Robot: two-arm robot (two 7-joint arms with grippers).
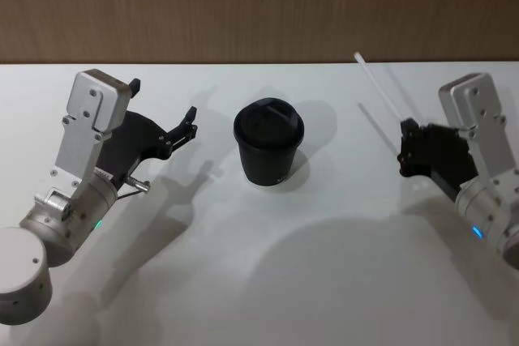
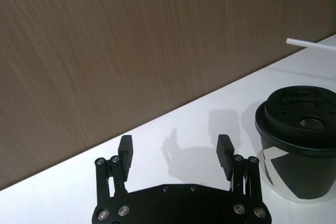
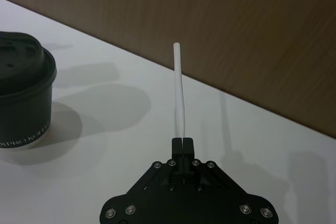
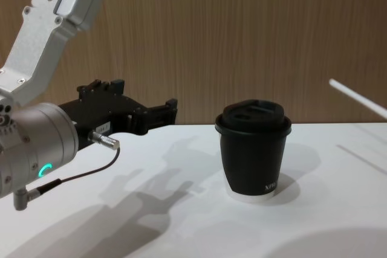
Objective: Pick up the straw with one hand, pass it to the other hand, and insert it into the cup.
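The straw [image 3: 180, 93] slants up from the right gripper [image 3: 182, 142], which is pinched on its lower end, well right of the cup [image 1: 268, 143]. The cup stands mid-table [image 1: 324, 281]. The left gripper [image 2: 175, 145] hovers left of it, spread wide.

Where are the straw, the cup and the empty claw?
straw [image 3: 180, 93], right wrist view, middle of its shaft.
cup [image 1: 268, 126], head view, top of its lid.
left claw [image 2: 175, 144], left wrist view, midway between its open fingertips.

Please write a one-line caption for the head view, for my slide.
Right gripper holds the straw; open left gripper hovers left of the cup.
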